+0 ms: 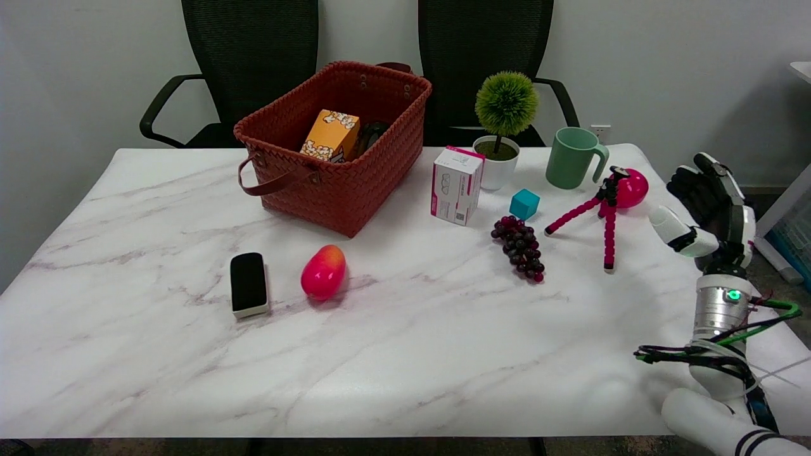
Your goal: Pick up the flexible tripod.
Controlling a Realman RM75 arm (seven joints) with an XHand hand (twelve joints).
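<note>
- Head view: my right hand [708,212] hangs in the air over the table's [405,354] right edge, wrist below and fingers pointing up.
- Its fingers are spread apart, thumb jutting left; it holds nothing and touches nothing.
- My tripod [602,212] stands on the table just left of the hand, apart from it, pink legs splayed, its black head up.
- A pink ball [632,187] sits right behind the tripod's head, touching or nearly so.
- A green mug [573,158] stands behind the tripod; grapes [521,246] and a teal cube [524,204] lie to its left.
- Farther left sit a white box [456,185], a potted plant [504,126] and a red basket [339,145].
</note>
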